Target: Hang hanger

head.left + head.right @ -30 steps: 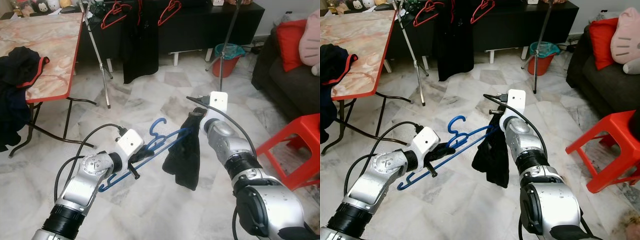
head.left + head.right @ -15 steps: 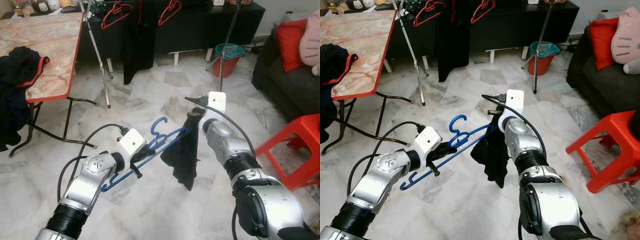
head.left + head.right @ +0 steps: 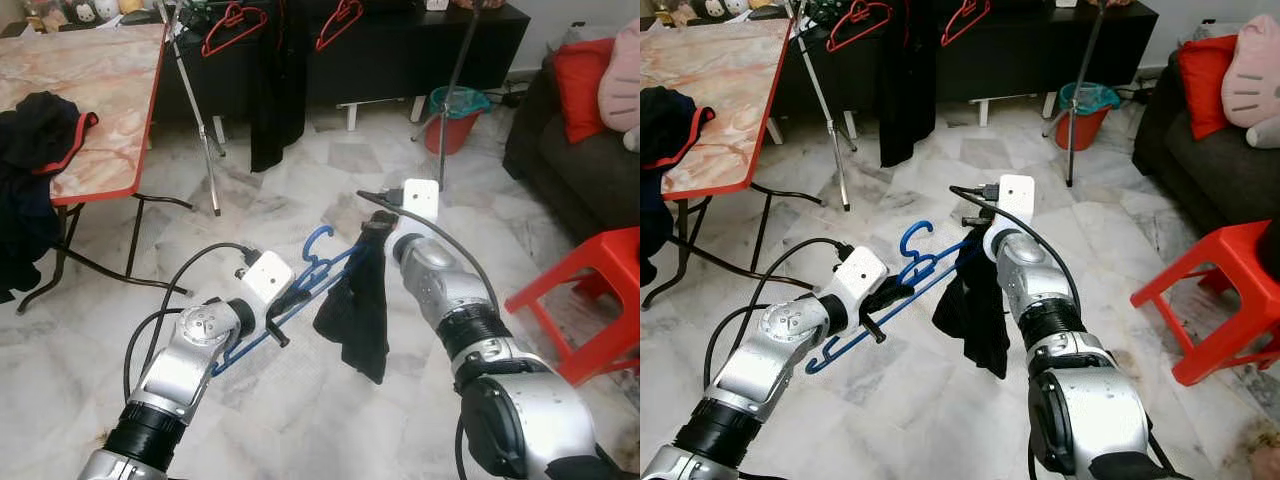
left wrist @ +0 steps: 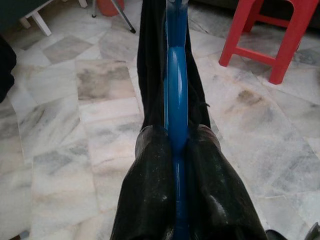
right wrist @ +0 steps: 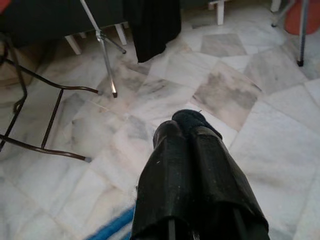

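A blue plastic hanger (image 3: 300, 292) is held low over the marble floor, its hook (image 3: 318, 243) pointing up. My left gripper (image 3: 283, 303) is shut on the hanger's bar, seen between its fingers (image 4: 150, 190) in the left wrist view. A black garment (image 3: 358, 305) hangs from the hanger's far end. My right gripper (image 3: 375, 228) is shut on the top of that garment (image 5: 191, 120). A clothes rack (image 3: 205, 120) stands ahead at the back, with red hangers (image 3: 232, 25) and a dark garment (image 3: 277, 85) on it.
A red-edged marble-top folding table (image 3: 105, 95) with dark clothes (image 3: 30, 160) stands at the left. A red plastic stool (image 3: 590, 295) and a dark sofa (image 3: 580, 140) are at the right. A red bin (image 3: 455, 118) and a black cabinet (image 3: 400, 50) stand at the back.
My right arm has carried the garment a little left, and my left arm the hanger a little forward and right. The rack stands where it did.
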